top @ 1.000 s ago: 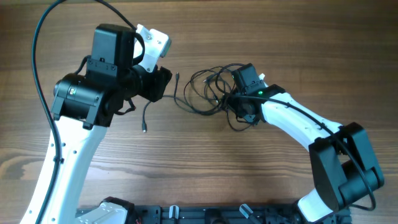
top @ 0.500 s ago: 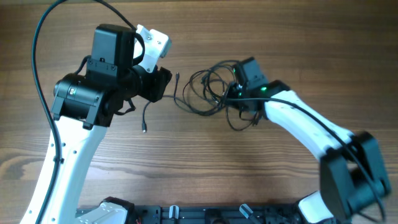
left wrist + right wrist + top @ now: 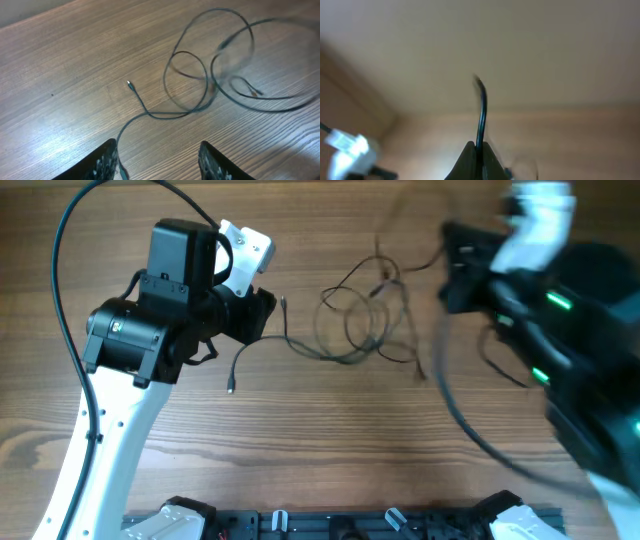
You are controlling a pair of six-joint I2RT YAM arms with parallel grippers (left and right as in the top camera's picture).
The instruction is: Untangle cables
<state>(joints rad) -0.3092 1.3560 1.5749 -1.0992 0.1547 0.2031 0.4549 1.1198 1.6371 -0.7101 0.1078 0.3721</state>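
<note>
Cables (image 3: 365,320), thin dark strands, loose overlapping loops

Overhead looks down; left wrist (nearer) shares the cables (image 3: 207,91).

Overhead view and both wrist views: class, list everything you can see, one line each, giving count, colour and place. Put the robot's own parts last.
table: one, brown wood grain, fills the overhead view.
cables: count unclear, thin and dark, loose overlapping loops at the table's centre, one strand trailing left.
plug ends: two clearly seen, metallic, lying on the wood left of the loops.
base rail: one, black, along the bottom edge of the overhead view.
thick cable: one, black, arcing over the left arm.
left arm: one, white and black, left side; left jaws open, a strand running in beside one of them.
right arm: one, white and black, right side, blurred; right jaws shut on a strand of the cables.
</note>
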